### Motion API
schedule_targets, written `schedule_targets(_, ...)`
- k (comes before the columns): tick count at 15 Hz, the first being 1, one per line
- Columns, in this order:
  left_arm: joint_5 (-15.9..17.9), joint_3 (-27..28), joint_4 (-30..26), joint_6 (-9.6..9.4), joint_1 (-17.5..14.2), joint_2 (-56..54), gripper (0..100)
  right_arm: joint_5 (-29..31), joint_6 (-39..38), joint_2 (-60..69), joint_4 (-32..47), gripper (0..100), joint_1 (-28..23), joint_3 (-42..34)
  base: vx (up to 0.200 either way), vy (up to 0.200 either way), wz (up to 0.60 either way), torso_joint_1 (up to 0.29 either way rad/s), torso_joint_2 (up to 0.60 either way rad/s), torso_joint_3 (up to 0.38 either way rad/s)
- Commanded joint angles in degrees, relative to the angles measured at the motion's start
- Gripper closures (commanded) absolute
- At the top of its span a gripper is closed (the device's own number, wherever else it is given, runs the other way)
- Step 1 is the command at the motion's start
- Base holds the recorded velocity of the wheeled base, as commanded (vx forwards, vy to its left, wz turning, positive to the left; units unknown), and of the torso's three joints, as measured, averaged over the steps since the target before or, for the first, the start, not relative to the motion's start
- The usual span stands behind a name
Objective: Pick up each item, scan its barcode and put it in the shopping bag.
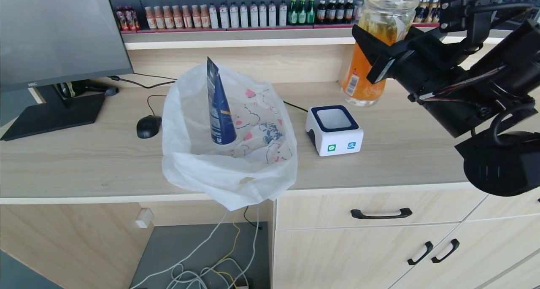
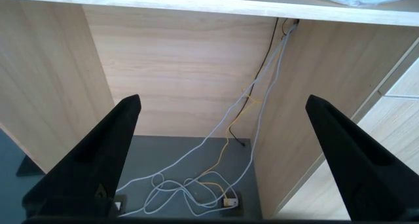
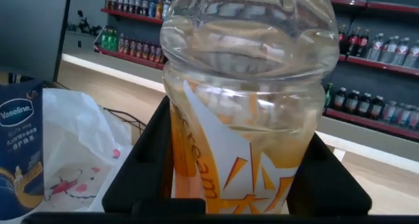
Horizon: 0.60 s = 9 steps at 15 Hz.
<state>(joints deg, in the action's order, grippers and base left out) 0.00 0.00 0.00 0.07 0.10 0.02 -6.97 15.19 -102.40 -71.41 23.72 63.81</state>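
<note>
One clear orange-labelled plastic bottle [image 1: 361,71] is hanging clamped in the right gripper [image 1: 382,52] at one o'clock of the white cube scanner [image 1: 334,130], likely needing lowering barcode-first toward it for scanning.

Right arm [image 1: 460,99]: matte black, blocky housings, rounded joint cap; red and white wires along forearm, black cable loop [image 1: 497,119]. Left gripper [image 2: 216,162]: black wedge fingers [image 2: 98,165], tapering to tips.

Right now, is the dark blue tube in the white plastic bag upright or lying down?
Upright, slightly tilted: the dark blue tube stands on its round end in the white plastic bag, flat end up.
</note>
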Motion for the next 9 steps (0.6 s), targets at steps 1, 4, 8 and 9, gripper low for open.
schedule_targets(1, 0.0, 0.0, 0.0, 0.01, 0.0, 0.0, 0, -2.7, 1.8, -4.5, 0.0, 100, -2.2, 4.0, 0.0, 0.0, 0.0, 0.0, 0.0, 0.0)
schedule_targets(4, 0.0, 0.0, 0.0, 0.01, 0.0, 0.0, 0, -9.2, 9.2, -7.3, -0.4, 100, -4.7, 8.7, 0.0, 0.0, 0.0, 0.0, 0.0, 0.0)
schedule_targets(8, 0.0, 0.0, 0.0, 0.01, 0.0, 0.0, 0, -9.6, 17.9, -8.3, -5.7, 100, -3.9, 8.0, 0.0, 0.0, 0.0, 0.0, 0.0, 0.0)
schedule_targets(9, 0.0, 0.0, 0.0, 0.01, 0.0, 0.0, 0, -9.7, 19.9, -8.3, -7.7, 100, -3.3, 7.6, 0.0, 0.0, 0.0, 0.0, 0.0, 0.0)
